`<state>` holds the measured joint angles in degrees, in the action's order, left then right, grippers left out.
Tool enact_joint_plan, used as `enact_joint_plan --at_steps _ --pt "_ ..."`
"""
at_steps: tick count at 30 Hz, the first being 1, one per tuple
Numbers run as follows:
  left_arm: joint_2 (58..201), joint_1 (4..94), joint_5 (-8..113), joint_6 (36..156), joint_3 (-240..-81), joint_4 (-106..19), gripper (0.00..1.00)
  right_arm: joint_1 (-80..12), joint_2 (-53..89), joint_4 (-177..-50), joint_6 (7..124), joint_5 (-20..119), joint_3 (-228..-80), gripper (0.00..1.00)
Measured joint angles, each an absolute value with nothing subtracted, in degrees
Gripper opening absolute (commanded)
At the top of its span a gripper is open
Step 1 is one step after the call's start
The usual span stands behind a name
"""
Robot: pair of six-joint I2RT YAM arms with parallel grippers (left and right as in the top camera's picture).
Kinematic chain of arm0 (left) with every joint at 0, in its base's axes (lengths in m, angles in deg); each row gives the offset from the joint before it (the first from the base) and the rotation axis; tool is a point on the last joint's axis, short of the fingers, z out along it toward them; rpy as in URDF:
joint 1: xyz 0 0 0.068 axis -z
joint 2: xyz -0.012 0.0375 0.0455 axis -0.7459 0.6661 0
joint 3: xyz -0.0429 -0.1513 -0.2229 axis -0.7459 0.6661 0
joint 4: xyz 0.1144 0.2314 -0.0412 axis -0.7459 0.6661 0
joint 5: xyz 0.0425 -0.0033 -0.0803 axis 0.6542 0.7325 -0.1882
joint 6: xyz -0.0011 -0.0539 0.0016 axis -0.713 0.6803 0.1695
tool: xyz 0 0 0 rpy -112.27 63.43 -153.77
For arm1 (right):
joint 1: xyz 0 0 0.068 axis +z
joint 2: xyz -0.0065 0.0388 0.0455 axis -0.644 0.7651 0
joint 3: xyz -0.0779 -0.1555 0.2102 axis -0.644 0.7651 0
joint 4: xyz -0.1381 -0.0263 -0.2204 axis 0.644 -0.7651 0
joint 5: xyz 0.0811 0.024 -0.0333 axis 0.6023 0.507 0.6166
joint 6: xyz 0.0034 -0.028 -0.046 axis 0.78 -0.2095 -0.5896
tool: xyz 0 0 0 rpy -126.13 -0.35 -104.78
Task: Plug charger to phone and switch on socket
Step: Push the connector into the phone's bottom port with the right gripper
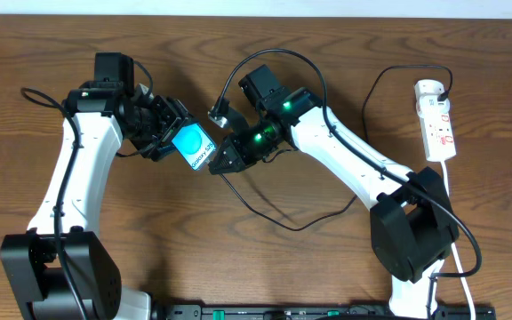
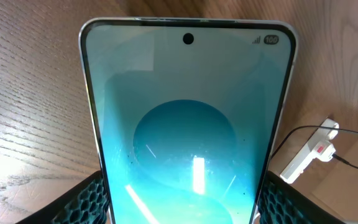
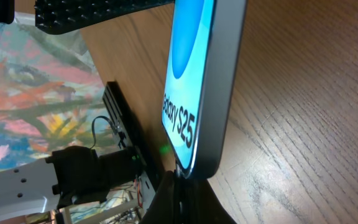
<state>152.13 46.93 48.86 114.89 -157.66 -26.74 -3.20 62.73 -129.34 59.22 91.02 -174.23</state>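
The phone [image 1: 192, 145] sits left of centre, lifted off the table and tilted, pinched by its long edges in the left fingers [image 2: 79, 202]. The screen is lit cyan with a deeper blue circle and has "Galaxy S25" at its lower-right end. The charger [image 1: 293, 228] is a thin black cable. Its tip end is in the right fingers [image 3: 191, 202], right at the phone's bottom edge, but I can't tell if it's seated. From there it loops across the table to a black plug in the socket [image 1: 438, 124], a white strip with red markings lying flat at upper right.
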Motion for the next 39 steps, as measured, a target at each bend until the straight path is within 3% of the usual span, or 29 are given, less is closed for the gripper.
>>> enact_joint_plan --at_steps 39 --pt "152.10 46.87 48.88 113.64 -157.66 -27.04 0.07 -3.20 62.73 -128.23 60.53 91.39 -174.08 0.01"
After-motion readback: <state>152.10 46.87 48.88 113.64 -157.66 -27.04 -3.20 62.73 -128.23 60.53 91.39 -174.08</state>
